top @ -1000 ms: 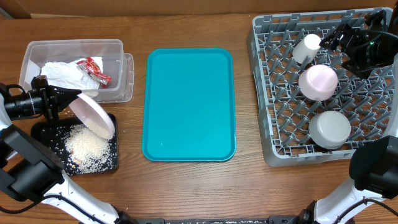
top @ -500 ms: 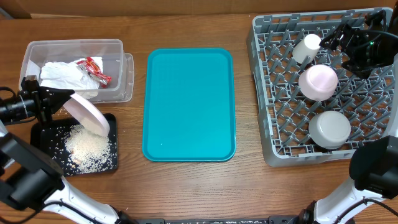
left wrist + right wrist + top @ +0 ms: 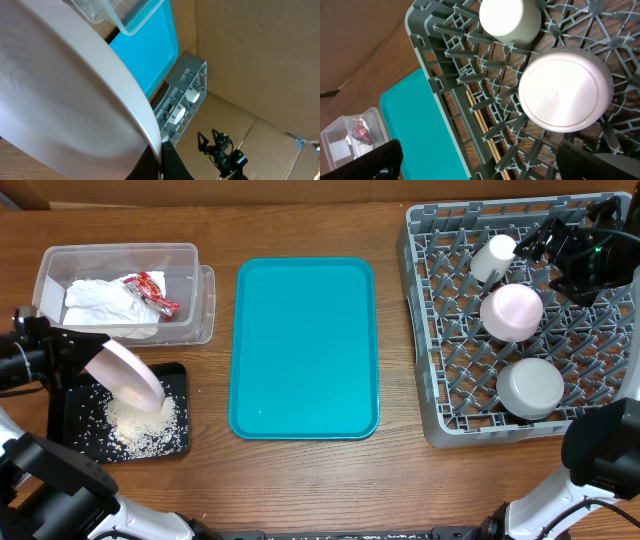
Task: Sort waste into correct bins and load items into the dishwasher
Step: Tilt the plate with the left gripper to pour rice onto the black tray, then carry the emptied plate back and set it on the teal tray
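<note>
**Plate tipped out over the scrap tray, rack still waiting**

The left tool [image 3: 88, 358] pinches the rim of the large round white plate [image 3: 122, 375] and holds it steeply tilted above the flat shallow black rectangular tray [image 3: 177, 378] near the front-left corner of the wooden worktop [image 3: 210, 480]. Loose white rice-like scraps [image 3: 140, 418] lie heaped on that tray.

Against the frames of a second ago, the left arm has drawn back toward the left edge. It has carried the plate leftward across the tray, while the heap looks much the same. The tipping seems finished, and the plate is likely the last item bound for the rack.

Behind the tray, the clear rectangular plastic tub [image 3: 190, 255] holds crumpled white paper napkins [image 3: 100, 302] and a small red-and-white wrapper [image 3: 152, 290].

Along the right edge, the large square grey plastic dish rack [image 3: 440, 330] carries a small white cup [image 3: 493, 258], a small white bowl [image 3: 512, 312] and a grey bowl [image 3: 530, 387]. The right tool [image 3: 540, 240] hovers over the rack's far-right corner, fingers spread wide and empty, unmoved across all three frames.
</note>
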Tool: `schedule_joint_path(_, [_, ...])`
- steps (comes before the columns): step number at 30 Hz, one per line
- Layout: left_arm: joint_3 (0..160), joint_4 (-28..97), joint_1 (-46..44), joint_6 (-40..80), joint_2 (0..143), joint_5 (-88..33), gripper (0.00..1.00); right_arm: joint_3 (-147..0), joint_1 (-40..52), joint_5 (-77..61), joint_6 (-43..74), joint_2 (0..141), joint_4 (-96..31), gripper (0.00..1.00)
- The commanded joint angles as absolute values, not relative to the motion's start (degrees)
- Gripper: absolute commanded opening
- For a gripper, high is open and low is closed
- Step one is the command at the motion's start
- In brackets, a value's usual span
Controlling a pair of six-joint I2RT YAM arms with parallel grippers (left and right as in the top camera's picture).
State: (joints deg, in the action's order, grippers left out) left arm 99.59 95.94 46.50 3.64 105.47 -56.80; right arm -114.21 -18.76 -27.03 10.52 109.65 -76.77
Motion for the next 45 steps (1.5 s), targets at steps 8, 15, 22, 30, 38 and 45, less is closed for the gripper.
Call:
schedule_joint_path(8, [92.2, 96.9, 47.6, -10.5, 105.4, -68.0, 0.04, -115.6, -18.8, -27.0, 10.7, 108.0, -76.6, 1.0])
schedule_joint_path(15, [92.1, 96.9, 48.5, -15.6, 105.4, -72.8, 0.04, -115.6, -18.8, -27.0, 10.7, 108.0, -76.7, 1.0])
schedule_joint_path(22, [92.1, 96.4, 48.8, -20.1, 105.3, -74.4, 0.04, -115.6, -18.8, -27.0, 10.7, 108.0, -76.7, 1.0])
schedule_joint_path(30, [92.1, 93.0, 48.7, -10.6, 105.3, -67.3, 0.04, -115.6, -18.8, -27.0, 10.7, 108.0, -76.7, 1.0])
schedule_joint_path(38, [92.1, 96.9, 46.5, -5.8, 103.8, -53.5, 0.04, -115.6, -18.8, -27.0, 10.7, 108.0, -76.7, 1.0])
schedule_joint_path(45, [92.1, 95.0, 39.8, -2.8, 97.7, -50.3, 0.04, -115.6, -18.8, -27.0, 10.7, 108.0, -76.6, 1.0])
